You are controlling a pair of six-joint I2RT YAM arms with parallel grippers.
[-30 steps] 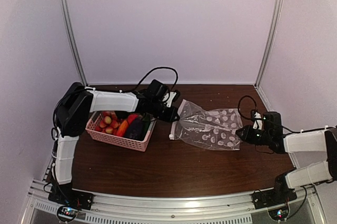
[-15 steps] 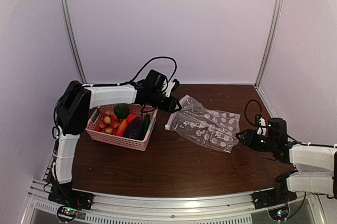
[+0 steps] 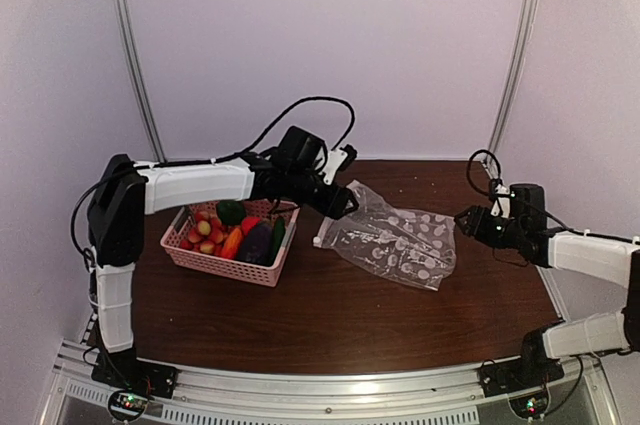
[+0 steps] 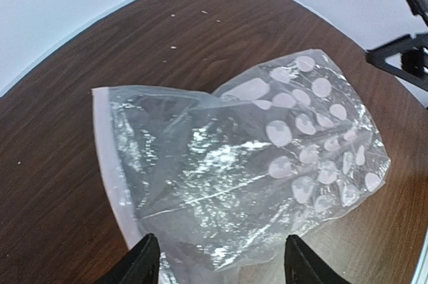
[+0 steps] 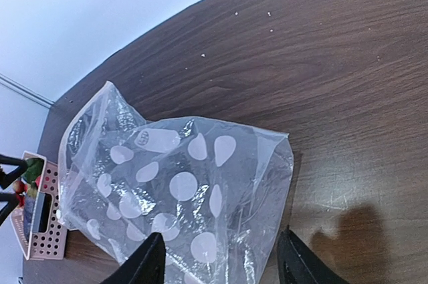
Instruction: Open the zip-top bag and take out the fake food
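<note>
The zip-top bag [image 3: 390,245] lies crumpled and see-through on the brown table, its white zip strip [image 4: 107,157] at the left end; no food shows inside it. The fake food [image 3: 235,235], red berries, an orange carrot, a dark eggplant and green pieces, sits in the pink basket. My left gripper [image 3: 345,203] hangs open just above the zip end, its black fingers [image 4: 144,264] apart over the plastic. My right gripper [image 3: 465,220] is open by the bag's dotted bottom end [image 5: 200,190], holding nothing.
The pink perforated basket [image 3: 225,267] stands left of the bag, under my left forearm. White walls close the table's back and both sides. Bare brown tabletop [image 3: 330,315] lies in front of the bag. A black cable loops above the left wrist.
Both grippers have opened and let go of the bag, which has sunk flat onto the table. The left gripper rose and shifted right; the right arm drew back and lifted.
</note>
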